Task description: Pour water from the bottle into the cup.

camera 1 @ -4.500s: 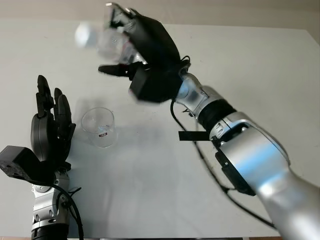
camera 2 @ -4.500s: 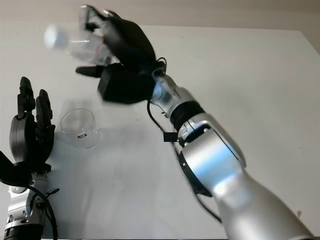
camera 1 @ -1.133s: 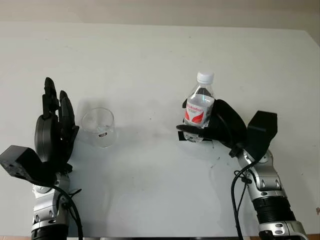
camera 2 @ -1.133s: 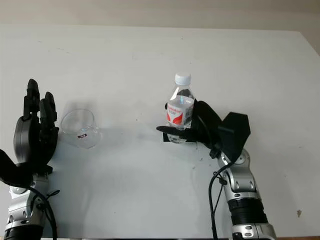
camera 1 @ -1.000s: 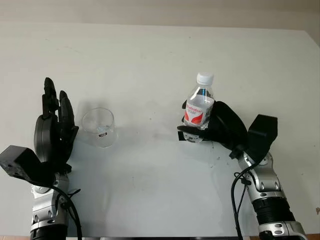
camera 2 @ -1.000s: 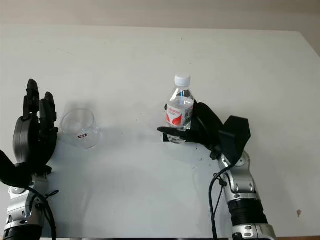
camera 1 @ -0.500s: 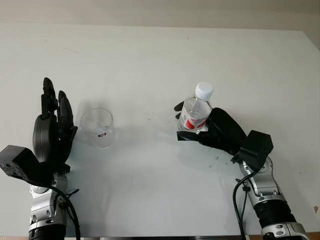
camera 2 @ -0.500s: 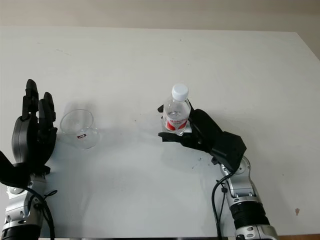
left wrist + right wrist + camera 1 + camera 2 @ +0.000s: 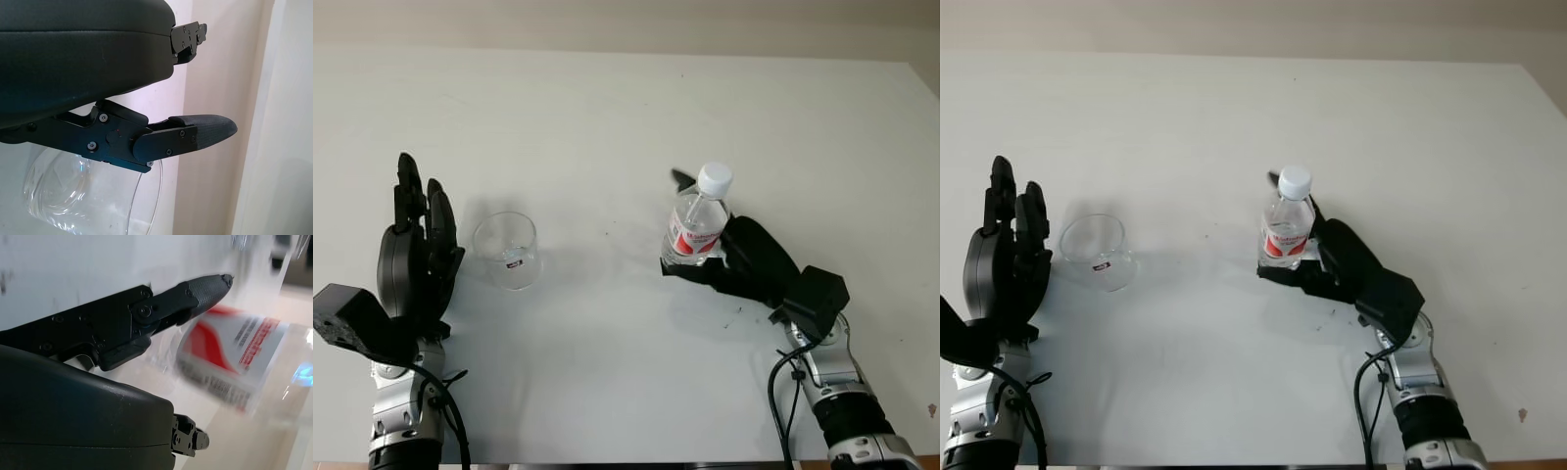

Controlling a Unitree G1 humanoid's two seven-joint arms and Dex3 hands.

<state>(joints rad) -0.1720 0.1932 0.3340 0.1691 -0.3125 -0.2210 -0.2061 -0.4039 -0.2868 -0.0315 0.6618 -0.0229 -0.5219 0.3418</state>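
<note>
No text could be read. The bottle carried a red-and-white label whose print was too blurred to make out, and the cup bore a small illegible sticker.

Soft, even light is bathing the white table, leaving only a faint shadow trailing beside the cup. Close in at the right wrist, the bottle is smearing with motion blur, its red label streaking. Bright glare is washing out the background beyond it.
</note>
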